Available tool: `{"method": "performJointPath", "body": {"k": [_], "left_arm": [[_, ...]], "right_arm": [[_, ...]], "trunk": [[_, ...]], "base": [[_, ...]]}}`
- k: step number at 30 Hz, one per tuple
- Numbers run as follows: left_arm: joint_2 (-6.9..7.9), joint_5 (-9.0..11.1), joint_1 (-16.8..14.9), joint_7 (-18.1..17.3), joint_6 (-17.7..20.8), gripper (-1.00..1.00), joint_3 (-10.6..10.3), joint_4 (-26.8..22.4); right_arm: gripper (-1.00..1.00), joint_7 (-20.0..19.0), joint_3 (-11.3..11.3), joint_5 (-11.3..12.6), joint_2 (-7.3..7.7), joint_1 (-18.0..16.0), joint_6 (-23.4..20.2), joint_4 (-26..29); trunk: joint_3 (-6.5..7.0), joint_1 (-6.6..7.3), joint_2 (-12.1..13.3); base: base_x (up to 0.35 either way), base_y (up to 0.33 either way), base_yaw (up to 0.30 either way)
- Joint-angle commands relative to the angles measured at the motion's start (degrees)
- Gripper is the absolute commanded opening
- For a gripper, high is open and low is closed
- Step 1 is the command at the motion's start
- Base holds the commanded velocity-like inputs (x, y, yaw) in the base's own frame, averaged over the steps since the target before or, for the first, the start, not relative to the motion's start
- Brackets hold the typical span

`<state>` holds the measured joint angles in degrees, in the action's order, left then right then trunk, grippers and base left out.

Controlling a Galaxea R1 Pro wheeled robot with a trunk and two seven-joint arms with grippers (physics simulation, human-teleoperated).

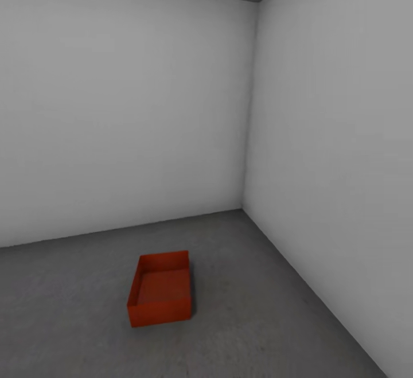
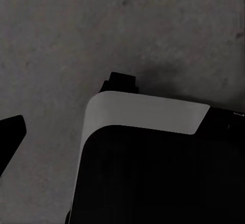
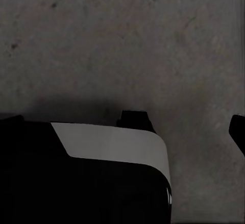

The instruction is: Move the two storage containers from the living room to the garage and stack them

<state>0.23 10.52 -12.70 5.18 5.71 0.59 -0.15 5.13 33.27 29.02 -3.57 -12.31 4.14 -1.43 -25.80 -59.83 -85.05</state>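
A: Where was the storage container (image 1: 159, 289)?

B: It sat on the garage floor (image 1: 275, 332), open side up and empty, short of the corner where the two white walls (image 1: 126, 108) met. Nothing was stacked in it.

A: Which way did it run?

B: Its long axis pointed roughly away from the robot toward the back wall, turned slightly, with a short end nearest.

A: And the hands?

B: Both wrist views showed grey concrete and the robot's dark, white-trimmed base (image 2: 153, 173). I couldn't tell whether either hand was apart or together.

A: What was the step in hand?

B: Probably bringing the second container. It should be lined up with the first's long axis and lowered level.
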Motion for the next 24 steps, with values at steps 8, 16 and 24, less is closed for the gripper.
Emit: {"method": "performJointPath", "body": {"k": [8, 16, 24], "left_arm": [[0.03, 0.37, -0.02, 0.15, 0.18, 1.0, 0.03, -0.02], [0.04, 0.37, -0.03, 0.15, 0.18, 1.0, 0.03, -0.02], [0.04, 0.37, -0.03, 0.15, 0.18, 1.0, 0.03, -0.02]], "right_arm": [[1.0, 0.06, 0.48, 0.51, -0.03, -0.07, 0.26, -0.15], [1.0, 0.06, 0.48, 0.51, -0.03, -0.06, 0.26, -0.15], [1.0, 0.04, 0.48, 0.51, -0.03, -0.06, 0.26, -0.15]], "trunk": [[-0.06, 0.0, -0.03], [-0.06, 0.0, -0.03], [-0.06, 0.0, -0.03]], "base": [[0.0, 0.0, -0.249], [0.0, 0.0, -0.249], [0.0, 0.0, -0.249]]}}
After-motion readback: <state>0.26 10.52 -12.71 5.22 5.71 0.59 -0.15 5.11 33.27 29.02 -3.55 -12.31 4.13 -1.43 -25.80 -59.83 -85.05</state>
